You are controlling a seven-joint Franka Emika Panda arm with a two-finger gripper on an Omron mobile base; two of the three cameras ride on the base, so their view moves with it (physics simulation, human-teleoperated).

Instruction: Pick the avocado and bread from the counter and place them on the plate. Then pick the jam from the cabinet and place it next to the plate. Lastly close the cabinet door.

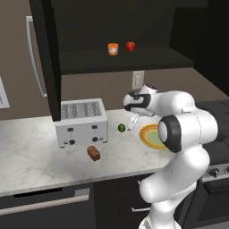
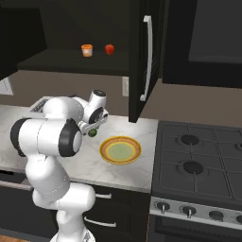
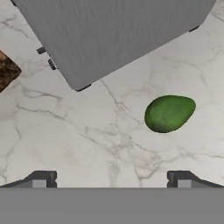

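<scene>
Fingertips (image 3: 43, 179) spread wide, nothing held, above white marble counter (image 3: 100, 144); small dark green avocado (image 3: 169, 113) lies off-centre near one tip; likely light, firm, smooth, rolls; pinch across its short axis

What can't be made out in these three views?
- Bread: cut off by the hand view's left edge.
- Plate: its right part is hidden behind the arm in the left base view.
- Avocado: partly covered by the hand in the right base view.
- Jam: label too small to read.
</scene>
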